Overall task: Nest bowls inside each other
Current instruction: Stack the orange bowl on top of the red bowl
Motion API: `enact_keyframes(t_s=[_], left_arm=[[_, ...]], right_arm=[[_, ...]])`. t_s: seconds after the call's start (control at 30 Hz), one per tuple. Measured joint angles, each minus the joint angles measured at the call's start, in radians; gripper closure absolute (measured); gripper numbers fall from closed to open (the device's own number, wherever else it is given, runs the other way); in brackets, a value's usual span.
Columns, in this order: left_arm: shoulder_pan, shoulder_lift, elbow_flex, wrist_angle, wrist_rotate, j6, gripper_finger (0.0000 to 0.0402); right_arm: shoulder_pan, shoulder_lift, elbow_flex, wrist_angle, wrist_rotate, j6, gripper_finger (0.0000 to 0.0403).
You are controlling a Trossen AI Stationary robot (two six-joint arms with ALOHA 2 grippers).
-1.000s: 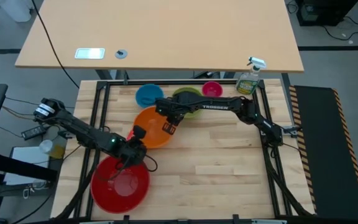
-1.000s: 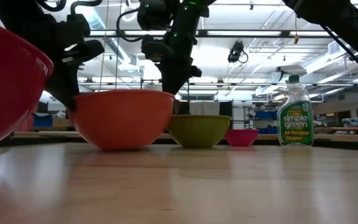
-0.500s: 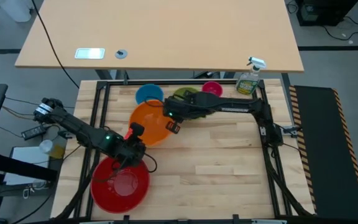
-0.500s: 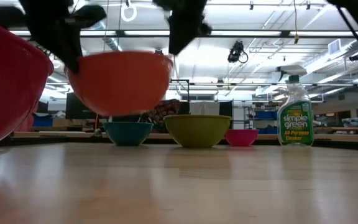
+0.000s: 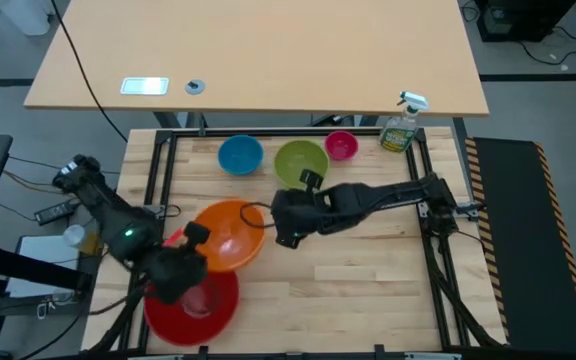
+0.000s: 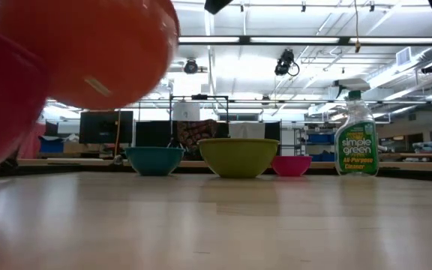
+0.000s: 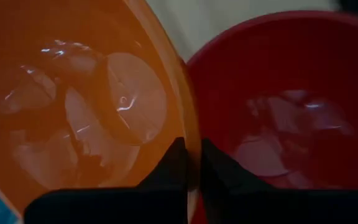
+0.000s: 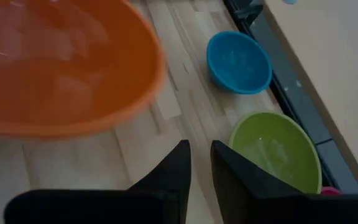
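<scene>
The orange bowl [image 5: 230, 235] hangs in the air over the far rim of the red bowl [image 5: 193, 302], which rests on the table at the near left. My left gripper [image 5: 193, 240] is shut on the orange bowl's rim. My right gripper [image 5: 280, 235] hovers just right of that bowl; its fingers [image 8: 179, 168] show a narrow gap with nothing in it. The blue bowl [image 5: 240, 155], green bowl [image 5: 301, 162] and pink bowl [image 5: 341, 145] stand in a row on their bases along the far edge. My left gripper pinches the orange bowl's rim [image 7: 190, 134] on its near-left side, one finger [image 7: 169, 171] inside the bowl and the other outside. The fingers slant down from the table's left. The bowl is lifted clear of the table, above the red bowl [image 7: 291, 112].
A spray bottle [image 5: 400, 125] of green liquid stands at the far right corner. The black frame rails [image 5: 158, 190] run along the table's edges. Bare wood lies in the middle and to the right [image 5: 368, 270].
My left gripper has risen and swung toward the near-left corner with the orange bowl, which has left the table and now hangs over the red bowl. My right gripper has gone toward the near edge alongside it and now stands apart from the bowl's rim.
</scene>
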Motion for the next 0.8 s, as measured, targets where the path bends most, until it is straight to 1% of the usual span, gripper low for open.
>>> enact_keyframes(t_s=[0.13,0.2,0.3,0.33,0.4,0.5,0.6,0.63,0.7,0.8], left_arm=[[-0.124,-0.001,0.026,-0.041,-0.014,-0.093,0.0384],[-0.179,-0.001,0.035,-0.055,-0.074,-0.119,0.0384],[-0.246,-0.001,0.040,-0.050,-0.198,-0.110,0.0384],[-0.261,-0.001,0.040,-0.050,-0.220,-0.108,0.0384],[-0.281,-0.001,0.040,-0.051,-0.224,-0.108,0.0384],[-0.316,-0.001,0.040,-0.037,-0.178,-0.110,0.0384],[-0.348,-0.001,0.040,-0.016,-0.182,-0.129,0.0384],[-0.356,-0.001,0.040,-0.009,-0.189,-0.129,0.0384],[-0.368,0.000,0.040,-0.011,-0.208,-0.109,0.0384],[-0.367,0.000,0.040,-0.023,-0.224,-0.107,0.0384]], right_arm=[[0.018,0.001,-0.054,0.006,0.015,0.039,0.0330],[0.018,0.002,-0.082,0.013,0.018,0.060,0.0330],[0.014,0.001,-0.124,0.041,0.019,0.083,0.0330],[0.014,0.003,-0.133,0.044,0.018,0.089,0.0330],[0.013,0.003,-0.151,0.068,0.015,0.096,0.0330],[0.022,0.002,-0.167,0.086,-0.001,0.096,0.0330],[0.034,0.002,-0.187,0.128,-0.020,0.091,0.0330],[0.036,0.002,-0.192,0.148,-0.040,0.081,0.0330],[0.047,0.002,-0.196,0.203,-0.088,-0.009,0.0330],[0.075,0.003,-0.195,0.332,-0.146,-0.286,0.0326]])
